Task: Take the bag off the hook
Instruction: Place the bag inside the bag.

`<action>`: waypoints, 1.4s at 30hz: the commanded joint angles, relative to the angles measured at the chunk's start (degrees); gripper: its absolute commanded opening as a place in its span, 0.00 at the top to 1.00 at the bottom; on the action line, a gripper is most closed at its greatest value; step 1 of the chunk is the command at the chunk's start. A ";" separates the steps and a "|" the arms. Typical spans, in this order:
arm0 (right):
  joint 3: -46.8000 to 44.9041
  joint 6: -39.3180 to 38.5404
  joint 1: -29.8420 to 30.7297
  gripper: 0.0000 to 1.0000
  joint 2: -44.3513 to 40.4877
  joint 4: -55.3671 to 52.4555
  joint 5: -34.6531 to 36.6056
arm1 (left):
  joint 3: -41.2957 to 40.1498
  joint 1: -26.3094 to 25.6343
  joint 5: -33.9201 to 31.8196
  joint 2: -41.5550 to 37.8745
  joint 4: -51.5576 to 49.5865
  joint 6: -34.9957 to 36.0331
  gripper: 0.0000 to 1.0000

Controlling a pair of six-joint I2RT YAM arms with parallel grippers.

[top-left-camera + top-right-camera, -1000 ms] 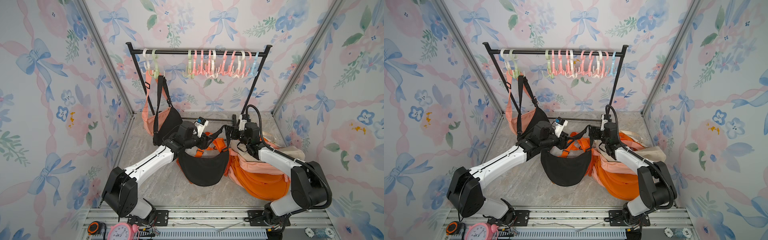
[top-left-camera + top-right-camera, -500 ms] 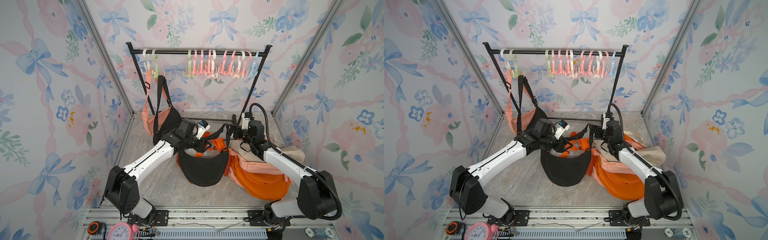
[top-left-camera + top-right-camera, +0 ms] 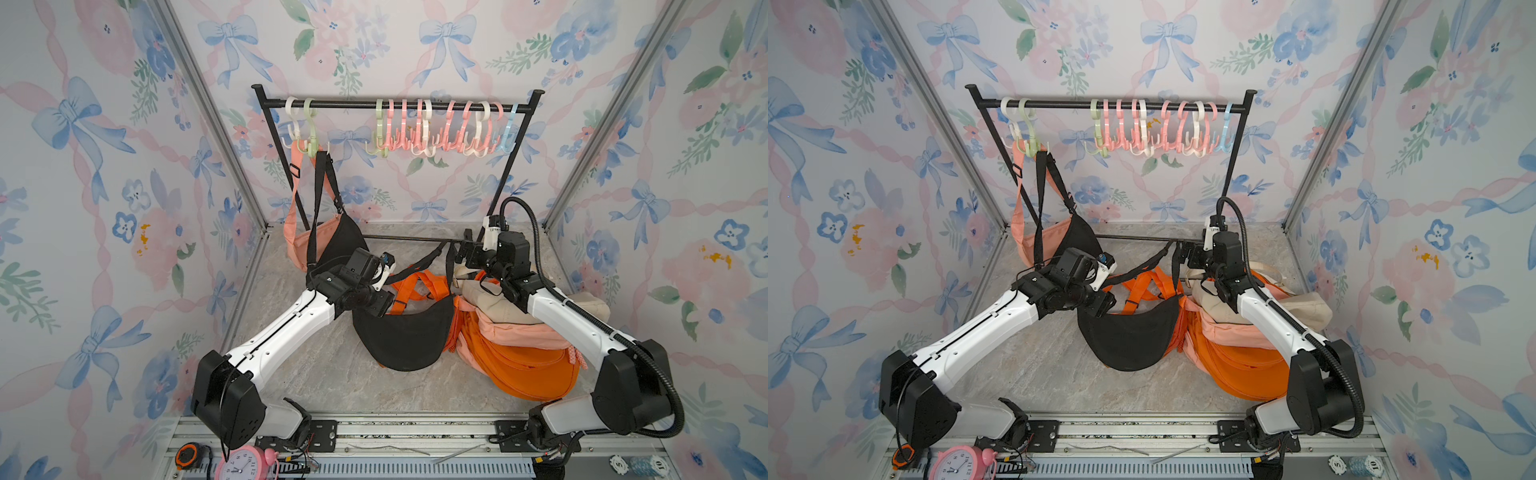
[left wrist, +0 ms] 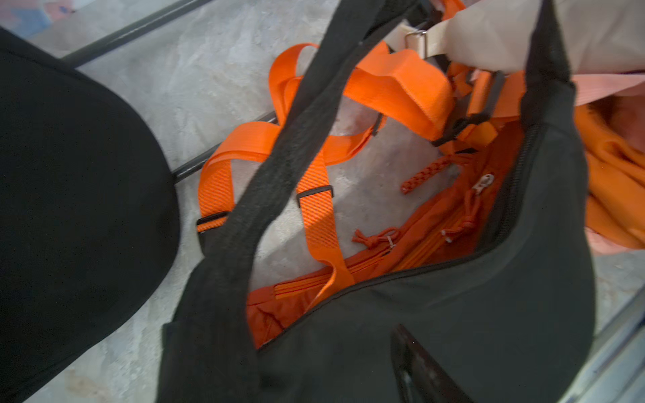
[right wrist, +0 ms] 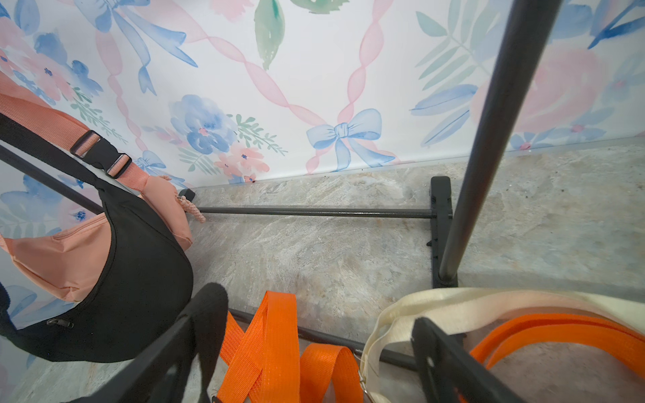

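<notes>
The black crescent-shaped fabric bag [image 3: 405, 336] lies on the grey marbled tabletop [image 3: 332, 382], clear of the pastel plastic hooks [image 3: 436, 137], its strap [image 5: 209, 314] draped over one finger of the wide-apart right gripper [image 5: 314, 314], which should dip and back out cleanly; whether the left gripper [image 3: 380, 305] beside it is apart or together cannot be told.

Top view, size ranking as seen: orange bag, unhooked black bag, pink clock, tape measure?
Orange bag and unhooked black bag: near alike, orange partly covered, so unranked.
Then pink clock, cropped.
Smallest: tape measure.

Pink alarm clock [image 3: 244, 464], perhaps tape measure [image 3: 185, 455]
</notes>
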 commanded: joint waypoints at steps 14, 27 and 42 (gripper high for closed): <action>3.82 1.18 -2.62 0.03 5.44 -3.38 -5.30 | -6.48 0.71 -16.29 -7.13 14.79 -4.33 0.28; 22.12 -6.10 -2.64 0.04 20.59 -27.85 -18.58 | -13.85 0.46 -16.78 -17.13 34.02 -5.59 0.29; 16.24 -9.31 4.51 0.04 14.01 -1.15 -16.38 | -40.64 1.48 -36.27 -27.57 70.56 0.03 0.34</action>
